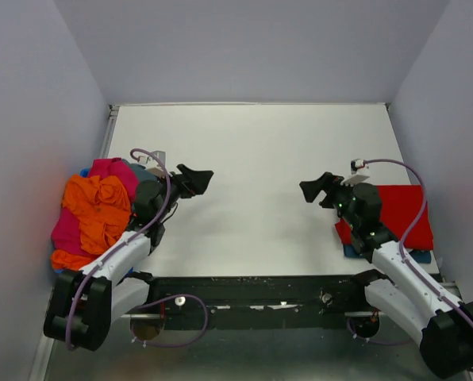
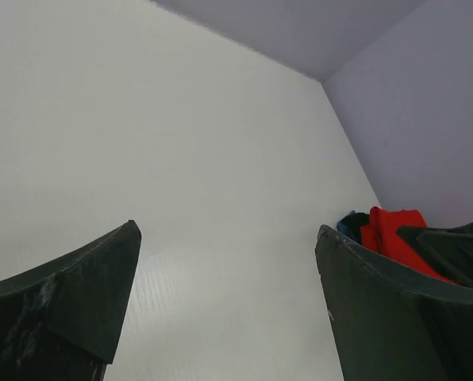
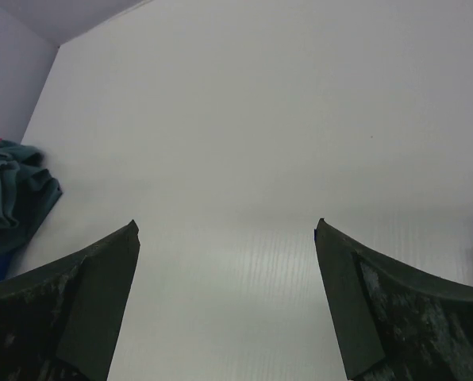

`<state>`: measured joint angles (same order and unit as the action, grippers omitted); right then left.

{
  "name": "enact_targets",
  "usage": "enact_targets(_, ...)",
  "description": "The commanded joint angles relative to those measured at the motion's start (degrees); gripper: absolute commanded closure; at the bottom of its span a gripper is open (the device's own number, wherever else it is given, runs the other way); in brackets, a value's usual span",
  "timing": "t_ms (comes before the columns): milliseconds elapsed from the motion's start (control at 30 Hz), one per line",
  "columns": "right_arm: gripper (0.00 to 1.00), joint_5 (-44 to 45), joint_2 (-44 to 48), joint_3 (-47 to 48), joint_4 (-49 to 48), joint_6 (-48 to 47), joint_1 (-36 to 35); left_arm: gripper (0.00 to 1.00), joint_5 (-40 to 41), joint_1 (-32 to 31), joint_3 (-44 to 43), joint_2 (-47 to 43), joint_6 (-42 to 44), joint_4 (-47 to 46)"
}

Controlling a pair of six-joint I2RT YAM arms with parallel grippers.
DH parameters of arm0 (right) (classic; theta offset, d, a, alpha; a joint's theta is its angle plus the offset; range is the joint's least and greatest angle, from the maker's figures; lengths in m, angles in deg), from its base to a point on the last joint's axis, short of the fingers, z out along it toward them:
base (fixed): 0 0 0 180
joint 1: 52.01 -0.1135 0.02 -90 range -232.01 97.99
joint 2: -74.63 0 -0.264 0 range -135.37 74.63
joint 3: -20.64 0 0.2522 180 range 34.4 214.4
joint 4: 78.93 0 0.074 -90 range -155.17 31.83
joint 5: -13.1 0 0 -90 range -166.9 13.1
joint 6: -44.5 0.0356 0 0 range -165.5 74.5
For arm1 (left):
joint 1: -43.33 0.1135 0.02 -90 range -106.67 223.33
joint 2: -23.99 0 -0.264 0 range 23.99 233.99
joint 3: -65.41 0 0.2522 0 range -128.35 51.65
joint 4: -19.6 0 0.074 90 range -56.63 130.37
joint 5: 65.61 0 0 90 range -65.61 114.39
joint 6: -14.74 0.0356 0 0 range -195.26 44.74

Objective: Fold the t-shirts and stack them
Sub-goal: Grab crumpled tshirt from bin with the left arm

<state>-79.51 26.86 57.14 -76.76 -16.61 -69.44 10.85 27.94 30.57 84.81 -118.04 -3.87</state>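
A crumpled pile of t-shirts lies at the table's left edge: a bright orange one (image 1: 98, 210) on top, a magenta pink one (image 1: 113, 168) under it, and a grey-blue one (image 3: 10, 190) at the pile's inner side. A folded red t-shirt (image 1: 403, 208) lies flat at the right on a blue one (image 1: 352, 251); both also show in the left wrist view, the red (image 2: 395, 234) and the blue (image 2: 349, 225). My left gripper (image 1: 198, 179) (image 2: 228, 238) is open and empty above the bare table beside the pile. My right gripper (image 1: 309, 189) (image 3: 227, 230) is open and empty, just left of the red shirt.
The white table (image 1: 252, 159) is boxed in by grey-lilac walls at the back (image 1: 252, 48) and on both sides. A black rail (image 1: 260, 290) with the arm bases runs along the near edge. Purple cables loop over both arms.
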Motion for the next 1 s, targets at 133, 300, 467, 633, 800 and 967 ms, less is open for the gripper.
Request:
enact_targets(133,0.00,9.81,-0.39,3.79,9.11,1.78,-0.32,0.01,4.56,-0.25,0.25,-3.51,2.97,4.17)
enact_targets(300,0.00,11.22,-1.63,6.01,15.65,2.93,-0.32,0.01,21.67,-0.25,-5.62,-10.00,2.80,24.08)
enact_targets(467,0.00,10.87,0.04,1.87,10.19,3.37,-0.32,0.02,44.44,0.02,-14.58,-17.47,-3.35,47.74)
enact_targets(633,0.00,11.66,2.24,-0.59,9.22,4.25,-0.32,0.05,59.93,0.54,-21.53,-20.74,-7.92,62.08)
enact_targets(800,0.00,9.74,3.21,-1.74,7.73,3.73,-0.32,0.11,66.61,3.35,-27.43,-15.56,-15.46,73.86)
enact_targets(967,0.00,8.85,3.29,-1.91,7.03,3.64,-0.32,0.16,64.79,9.50,-27.08,-9.85,-17.94,71.96)
